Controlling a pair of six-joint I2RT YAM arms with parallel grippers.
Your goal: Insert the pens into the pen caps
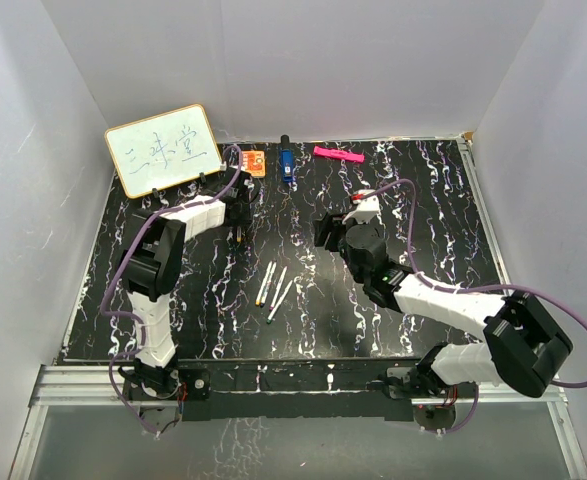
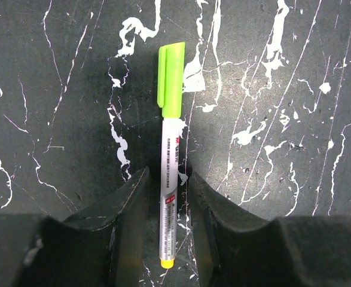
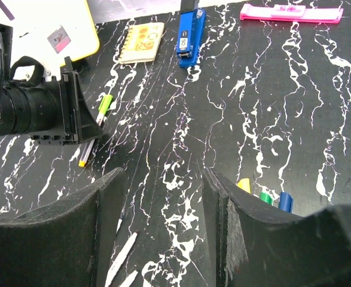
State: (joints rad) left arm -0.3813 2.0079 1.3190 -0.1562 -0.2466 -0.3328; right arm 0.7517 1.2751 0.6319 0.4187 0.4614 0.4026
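Note:
A white pen with a lime-green cap and a yellow end lies flat on the black marbled table. My left gripper is open and straddles its barrel, with a gap on each side. The pen also shows in the right wrist view under the left gripper. Four uncapped white pens lie at mid-table. My right gripper is open and empty above bare table. Yellow, green and blue caps peek out behind its right finger. In the top view the left gripper and right gripper hover mid-table.
A whiteboard leans at the back left. An orange block, a dark blue block and a pink bar lie along the back edge. White walls enclose the table.

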